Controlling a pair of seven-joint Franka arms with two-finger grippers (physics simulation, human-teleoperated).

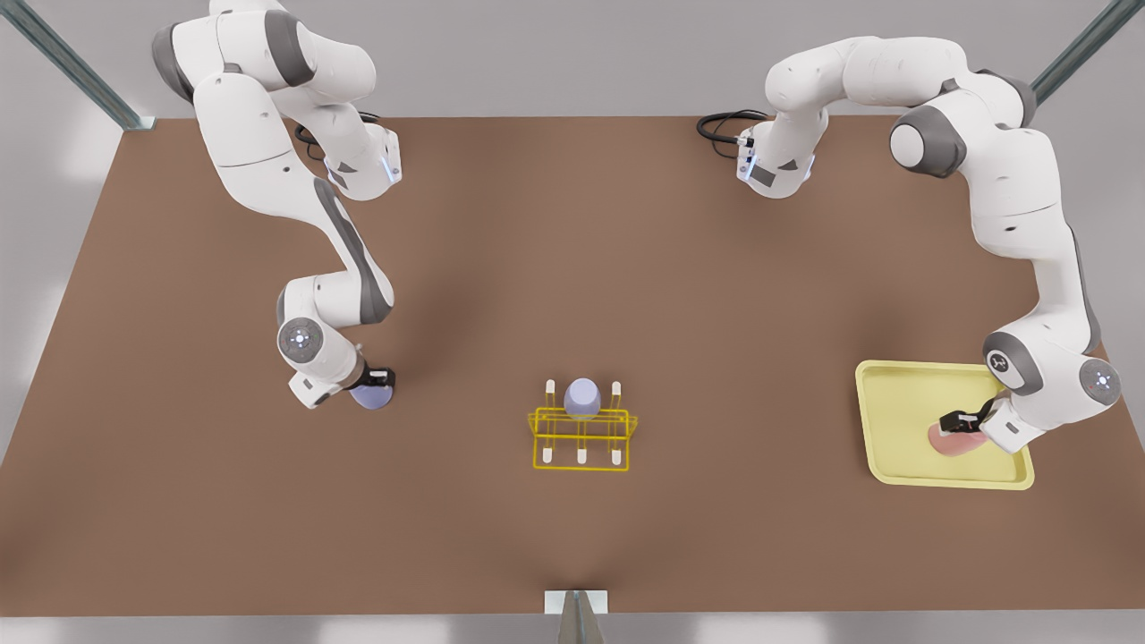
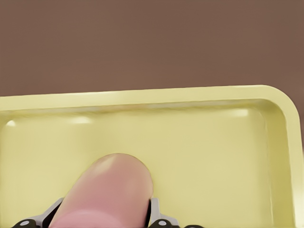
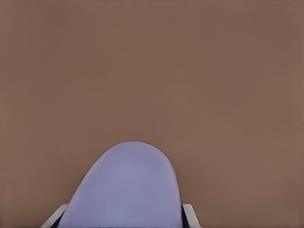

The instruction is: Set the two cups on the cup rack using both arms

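- The left hand, at the front view's right, is closed around the pink cup; in the left wrist view its fingers flank the cup on both sides.
- The pink cup sits low over the tray, inside the rim, well apart from the rack.
- The right hand, at the front view's left, grips a lavender cup, with fingers on either side of it.
- That cup hangs close to the table, to the front view's left of the rack and apart from it.
- Another lavender cup, the racked cup, already sits upside down on a back-row peg.
- Progress is judged as early to middle: both grasps look made, but carrying each held cup to the rack and seating it on a free peg remains.
- Whether either held cup touches the surface beneath it cannot be told.
- Both wrist views cut off the cups' lower parts and most of the fingers.
- The racked cup hides its peg.
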